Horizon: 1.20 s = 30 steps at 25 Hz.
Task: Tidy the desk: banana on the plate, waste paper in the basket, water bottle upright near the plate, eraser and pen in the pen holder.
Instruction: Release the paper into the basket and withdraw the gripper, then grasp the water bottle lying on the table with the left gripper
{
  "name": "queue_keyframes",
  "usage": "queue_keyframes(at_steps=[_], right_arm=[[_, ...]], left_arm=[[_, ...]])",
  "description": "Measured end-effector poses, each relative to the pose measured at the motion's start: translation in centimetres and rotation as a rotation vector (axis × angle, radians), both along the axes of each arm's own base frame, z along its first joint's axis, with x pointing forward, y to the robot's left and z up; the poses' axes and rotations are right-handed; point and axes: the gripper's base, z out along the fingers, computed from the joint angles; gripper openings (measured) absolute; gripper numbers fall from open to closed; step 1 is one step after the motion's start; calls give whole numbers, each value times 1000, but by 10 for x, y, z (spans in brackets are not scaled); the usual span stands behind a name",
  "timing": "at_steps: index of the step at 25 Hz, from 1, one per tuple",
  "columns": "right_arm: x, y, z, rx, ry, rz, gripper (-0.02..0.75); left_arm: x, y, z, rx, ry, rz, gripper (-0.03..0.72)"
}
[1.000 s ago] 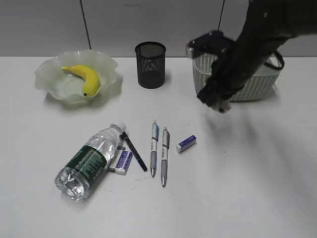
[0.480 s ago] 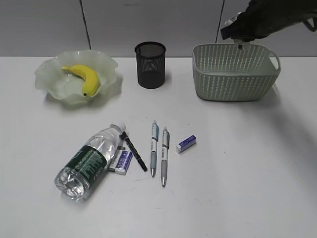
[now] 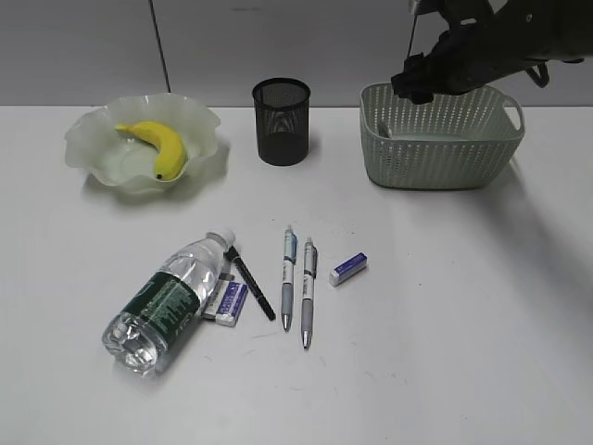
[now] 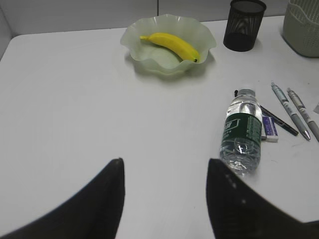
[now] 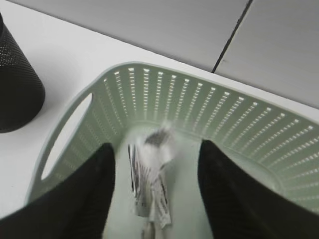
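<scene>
Left fingers (image 4: pixel 164 199) spread apart, empty, above bare counter (image 4: pixel 75 109). Water bottle (image 3: pixel 167 301) on its side at near left, cap toward 1 black pen (image 3: pixel 250 283) and eraser (image 3: pixel 226 303). 2 grey pens (image 3: pixel 297 290) beside it, 2nd eraser (image 3: pixel 348 268) further right. Beyond — banana (image 3: pixel 159 146) on plate (image 3: pixel 93 139), pen holder (image 3: pixel 282 120) upright. Far right: right fingers (image 5: pixel 154 199) parted, gripping nothing, over basket (image 5: pixel 149 84) — waste paper (image 5: pixel 149 184) blurred between them, inside basket.

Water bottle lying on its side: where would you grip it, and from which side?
Probably the labelled middle of the water bottle, from straight above with the jaws across its width. It lies flat, cap toward the pen holder. An eraser and black pen sit tight against its right side, so that finger has little room.
</scene>
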Motion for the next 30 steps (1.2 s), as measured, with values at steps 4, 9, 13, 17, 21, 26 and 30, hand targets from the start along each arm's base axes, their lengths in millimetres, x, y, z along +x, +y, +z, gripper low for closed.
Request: queue_keyframes(at_steps=[4,9,13,17,21,26,30], right_arm=[[-8,-1,11,10,68,1,517],[-37,-5,58,-12,154,38,521],[-67,-13,99,-24,217,36,522],[-111,-26,133,-25,256,3,522],[-172,-42,151,-20,250,-3,522],[-260,-63,147,4,245,-2,522],[-333,-79,133,47,234,2,522]], left_arm=[[0,0,0,0,0,0,395],[0,0,0,-2,0,-1,395],[0,0,0,-1,0,-1,395],[0,0,0,0,0,0,395],[0,0,0,0,0,0,395],[0,0,0,0,0,0,394],[0,0,0,0,0,0,394]])
